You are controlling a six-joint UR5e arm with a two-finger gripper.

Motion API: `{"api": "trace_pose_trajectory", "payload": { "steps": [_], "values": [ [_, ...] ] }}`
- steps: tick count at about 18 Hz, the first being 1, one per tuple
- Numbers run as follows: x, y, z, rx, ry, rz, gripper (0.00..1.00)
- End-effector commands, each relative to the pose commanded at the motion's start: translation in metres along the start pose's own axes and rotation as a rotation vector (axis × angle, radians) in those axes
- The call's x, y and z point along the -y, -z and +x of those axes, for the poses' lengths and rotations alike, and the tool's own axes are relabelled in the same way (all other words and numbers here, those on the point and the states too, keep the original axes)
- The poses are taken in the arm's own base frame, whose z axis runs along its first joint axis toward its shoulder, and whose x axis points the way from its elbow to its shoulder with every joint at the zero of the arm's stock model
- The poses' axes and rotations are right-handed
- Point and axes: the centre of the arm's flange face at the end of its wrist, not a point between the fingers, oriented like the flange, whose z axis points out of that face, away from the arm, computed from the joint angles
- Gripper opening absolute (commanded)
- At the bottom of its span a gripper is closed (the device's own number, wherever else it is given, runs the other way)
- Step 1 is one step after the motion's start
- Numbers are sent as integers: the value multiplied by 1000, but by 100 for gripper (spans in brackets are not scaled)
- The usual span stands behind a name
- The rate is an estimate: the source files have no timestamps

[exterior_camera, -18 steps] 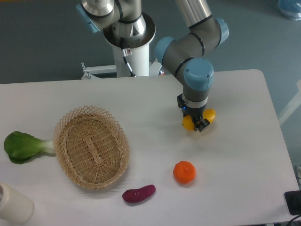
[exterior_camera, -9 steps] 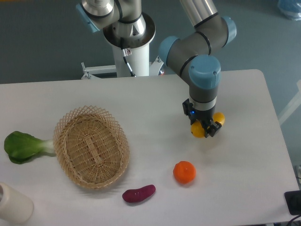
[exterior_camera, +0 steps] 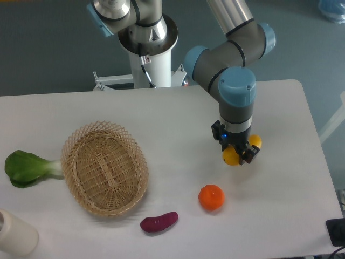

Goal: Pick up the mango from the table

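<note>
Drifting right and nearer, my fingers (exterior_camera: 240, 155) pinch the mango (exterior_camera: 232, 156); next, hold it clear of the table (exterior_camera: 161, 118).

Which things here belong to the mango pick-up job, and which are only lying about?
Belong to the job:
- mango, held in the gripper
- table

Lying about:
- tangerine
- purple vegetable
- wicker basket
- leafy green
- white cylinder
</note>
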Motion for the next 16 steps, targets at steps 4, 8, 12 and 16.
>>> {"api": "trace_pose_trajectory", "payload": {
  "steps": [4, 8, 12, 16],
  "values": [
    [0, 2, -2, 5, 2, -1, 57],
    [0, 1, -2, 3, 0, 0, 57],
    [1, 0, -1, 1, 2, 5, 57],
    [3, 2, -1, 0, 15, 25, 57]
  ]
}}
